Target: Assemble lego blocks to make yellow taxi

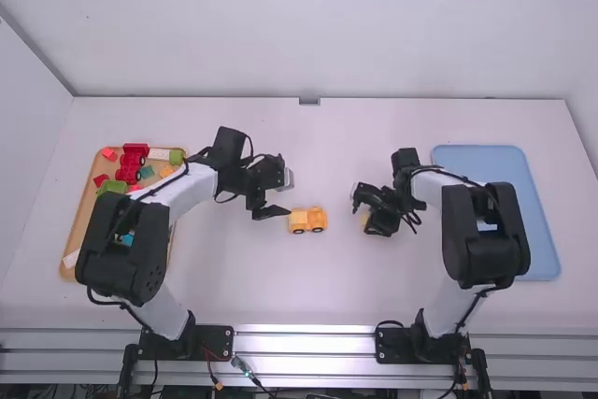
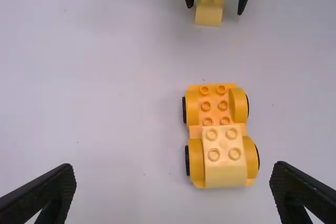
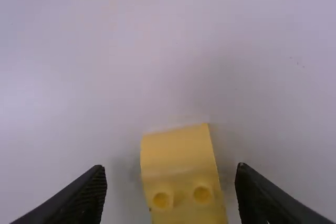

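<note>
Poised with right gripper [image 3: 170, 168] spread astride yellow block [image 3: 181, 153], seemingly centred, right of taxi base [image 2: 216, 129], and left gripper [image 2: 173, 166] parted.

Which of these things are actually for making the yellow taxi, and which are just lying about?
For the taxi:
- yellow car base with wheels
- pale yellow block on it
- loose yellow block between the right gripper's open fingers

Probably just lying about:
- red pieces, green block and white block at left
- blue tray
</note>
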You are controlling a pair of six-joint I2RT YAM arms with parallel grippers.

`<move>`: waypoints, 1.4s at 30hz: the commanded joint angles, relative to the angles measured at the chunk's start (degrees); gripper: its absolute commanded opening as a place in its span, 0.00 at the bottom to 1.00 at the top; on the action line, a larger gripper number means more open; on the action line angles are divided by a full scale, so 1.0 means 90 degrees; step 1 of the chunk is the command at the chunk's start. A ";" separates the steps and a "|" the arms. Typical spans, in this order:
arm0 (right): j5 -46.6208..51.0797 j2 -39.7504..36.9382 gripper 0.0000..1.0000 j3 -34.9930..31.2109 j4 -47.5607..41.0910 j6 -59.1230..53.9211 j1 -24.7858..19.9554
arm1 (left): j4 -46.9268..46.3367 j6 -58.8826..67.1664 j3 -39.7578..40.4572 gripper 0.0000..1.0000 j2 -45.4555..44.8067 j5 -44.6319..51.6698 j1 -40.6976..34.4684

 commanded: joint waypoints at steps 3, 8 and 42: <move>0.0959 0.0015 0.60 0.0075 -0.0012 0.0539 0.0364 | -0.0056 0.0097 -0.0058 0.99 -0.0027 0.0092 -0.0012; 0.1190 0.0015 0.37 0.0075 -0.0036 0.0585 0.0656 | -0.0175 0.0100 -0.0058 0.99 -0.0027 0.0085 -0.0017; 0.0770 0.0015 0.00 0.0311 0.0301 1.4377 0.0687 | 0.0838 0.0029 -0.0058 0.99 -0.0027 -0.0238 -0.0012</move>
